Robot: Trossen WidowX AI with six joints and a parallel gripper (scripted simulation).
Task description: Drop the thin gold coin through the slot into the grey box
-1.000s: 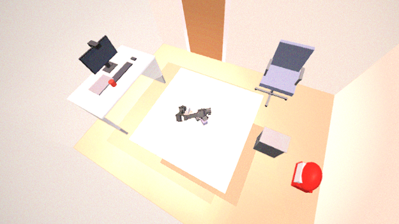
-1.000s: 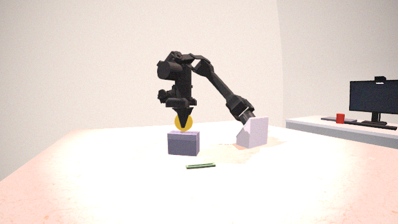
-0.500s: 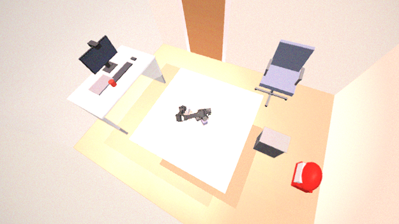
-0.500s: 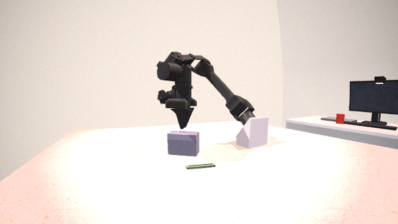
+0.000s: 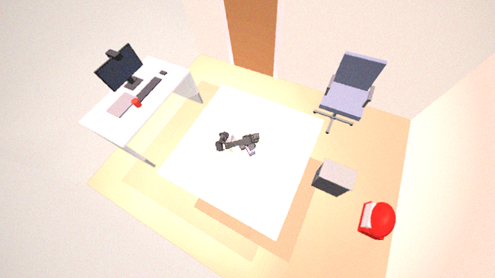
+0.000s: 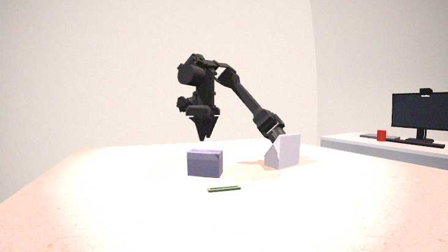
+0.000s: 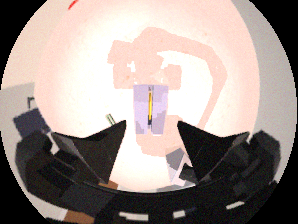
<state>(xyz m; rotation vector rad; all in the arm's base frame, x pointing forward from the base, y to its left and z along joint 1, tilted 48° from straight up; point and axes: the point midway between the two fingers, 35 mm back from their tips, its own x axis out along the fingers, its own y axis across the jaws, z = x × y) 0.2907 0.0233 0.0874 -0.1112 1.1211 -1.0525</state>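
The box, greyish purple, stands closed on the table with its slot on top. The gold coin shows edge-on as a thin yellow strip within the slot line in the wrist view. In the exterior view no part of it shows above the lid, and its depth inside cannot be told. The green holder lies empty beside the box. My gripper is open and empty, pointing down above the box. In the top view the fingers are too small to make out.
The arm's pale angular base block stands to the right of the box in the exterior view. The white table carries the arm. A desk with a monitor and a red cup stands apart.
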